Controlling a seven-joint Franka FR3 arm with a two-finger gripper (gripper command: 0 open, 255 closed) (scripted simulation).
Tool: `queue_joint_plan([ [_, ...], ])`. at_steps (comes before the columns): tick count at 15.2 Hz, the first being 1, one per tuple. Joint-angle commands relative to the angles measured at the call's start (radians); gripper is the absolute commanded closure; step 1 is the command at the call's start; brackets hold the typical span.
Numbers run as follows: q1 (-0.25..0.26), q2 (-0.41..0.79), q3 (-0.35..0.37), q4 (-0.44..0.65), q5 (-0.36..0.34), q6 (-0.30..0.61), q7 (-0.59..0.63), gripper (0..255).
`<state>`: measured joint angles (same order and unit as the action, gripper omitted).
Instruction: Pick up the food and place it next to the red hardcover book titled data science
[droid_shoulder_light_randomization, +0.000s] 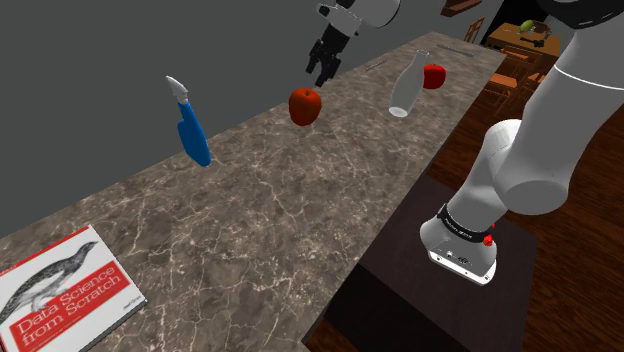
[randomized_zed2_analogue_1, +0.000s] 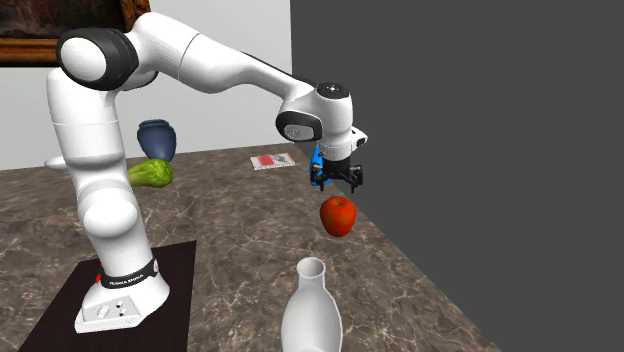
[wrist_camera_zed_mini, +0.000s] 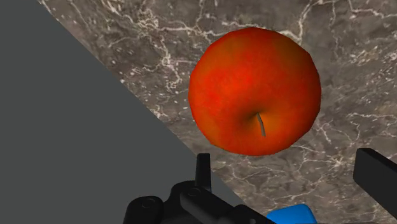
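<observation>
**Open gripper hangs above the apple, book far down the counter**

The black gripper (droid_shoulder_light_randomization: 324, 72) is spread wide and holds nothing. In the wrist view its two fingers (wrist_camera_zed_mini: 375, 181) stand far apart. The red apple (wrist_camera_zed_mini: 254, 89) lies beyond them with its stem dimple towards the camera, and neither finger touches it. In the shoulder view the apple (droid_shoulder_light_randomization: 305, 105) sits at 6 o'clock of the gripper, just under the fingertips with a gap between. The second exterior view agrees: the apple is at 6 o'clock of the gripper (randomized_zed2_analogue_1: 337, 186) and apart from it.

The apple rests on a dark marbled counter (droid_shoulder_light_randomization: 270, 220), close to the edge that runs along the grey wall (droid_shoulder_light_randomization: 90, 60). In the shoulder view a blue spray bottle (droid_shoulder_light_randomization: 190, 128) with a white trigger head stands at 9 o'clock of the apple, by the same wall. A white bottle (droid_shoulder_light_randomization: 407, 85) stands at 3 o'clock of the apple. A red object (droid_shoulder_light_randomization: 435, 76) sits at that bottle's 2 o'clock, partly hidden behind it, and I cannot tell what it is.

The book (droid_shoulder_light_randomization: 62, 295) lies flat at 8 o'clock of the apple, well apart from it. Its cover is white above with a bird drawing and red below, and reads "Data Science from Scratch".

The dark stand (droid_shoulder_light_randomization: 390, 290) is at 5 o'clock of the apple. In the second exterior view a dark blue vase (randomized_zed2_analogue_1: 157, 138) stands at 10 o'clock of the apple, with a green leafy thing (randomized_zed2_analogue_1: 150, 173) at the vase's 6 o'clock.
</observation>
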<state>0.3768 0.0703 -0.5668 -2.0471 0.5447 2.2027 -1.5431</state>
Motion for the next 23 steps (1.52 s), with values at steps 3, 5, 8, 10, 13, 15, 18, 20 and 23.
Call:
queue_joint_plan([
  [3, 0.003, 0.038, 0.01, -0.008, 0.042, 0.035, -0.03, 0],
  [5, 0.004, 0.053, 0.015, -0.011, 0.057, 0.049, -0.039, 0],
  [8, 0.004, 0.053, 0.015, -0.011, 0.057, 0.049, -0.039, 0],
  [10, 0.004, 0.053, 0.015, -0.011, 0.057, 0.049, -0.039, 0],
  [13, 0.004, 0.053, 0.015, -0.011, 0.057, 0.049, -0.039, 255],
  [15, 0.004, 0.053, 0.015, -0.011, 0.057, 0.049, -0.039, 255],
  [18, 0.004, 0.053, 0.015, -0.011, 0.057, 0.049, -0.039, 255],
  [20, 0.004, 0.053, 0.015, -0.011, 0.057, 0.049, -0.039, 255],
  [23, 0.005, 0.045, 0.014, -0.005, 0.047, 0.04, -0.03, 255],
])
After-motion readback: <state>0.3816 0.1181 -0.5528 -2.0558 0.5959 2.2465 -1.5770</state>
